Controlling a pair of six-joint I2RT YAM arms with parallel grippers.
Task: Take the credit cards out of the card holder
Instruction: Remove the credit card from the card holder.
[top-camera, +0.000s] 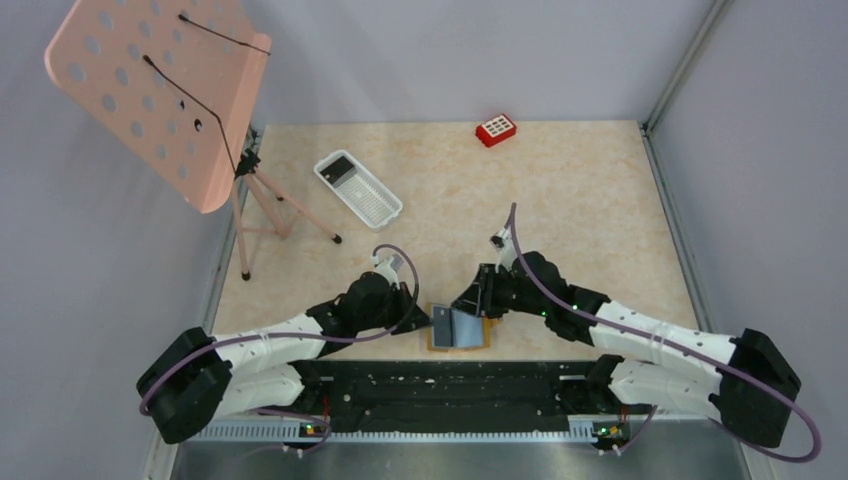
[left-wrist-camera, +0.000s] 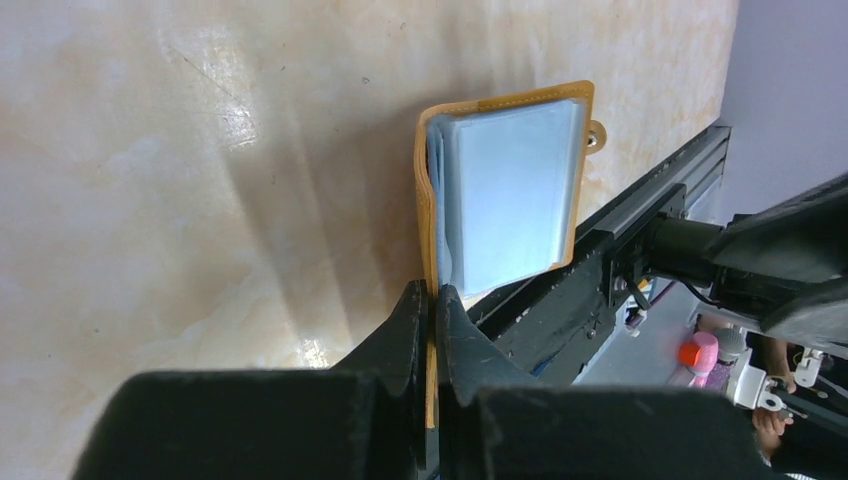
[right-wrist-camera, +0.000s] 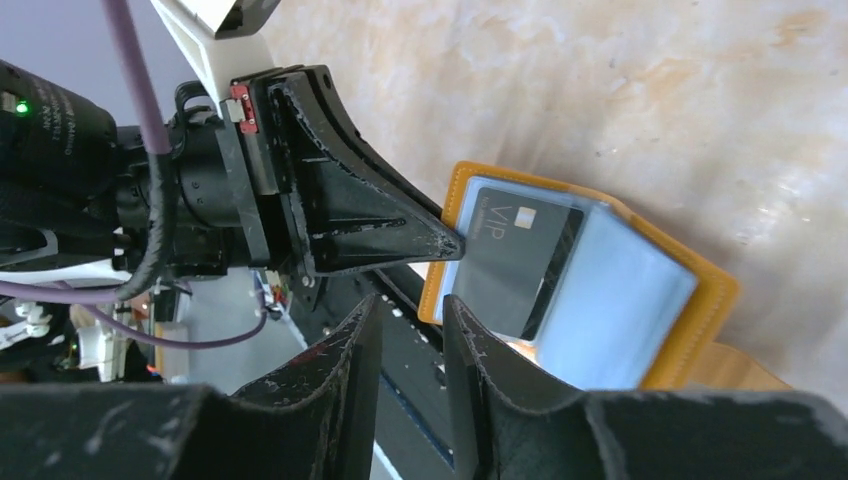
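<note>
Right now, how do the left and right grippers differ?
Left gripper is shut, pinching the tan cover edge of the card holder; right gripper has jaws apart, nothing between them. Left gripper grips the holder; right gripper sits just beside its VIP card, contact unclear. Both are black two-finger grippers at the holder.

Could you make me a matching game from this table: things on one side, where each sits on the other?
1. tan-brown book-like card holder
2. dark grey card marked VIP
3. white oblong mesh tray
4. small red block

A. alone at the table's far edge
B. inside a clear sleeve
C. edge pinched by the left fingers
D. far left, dark rectangle inside

Pairs: 1-C, 2-B, 3-D, 4-A
</note>
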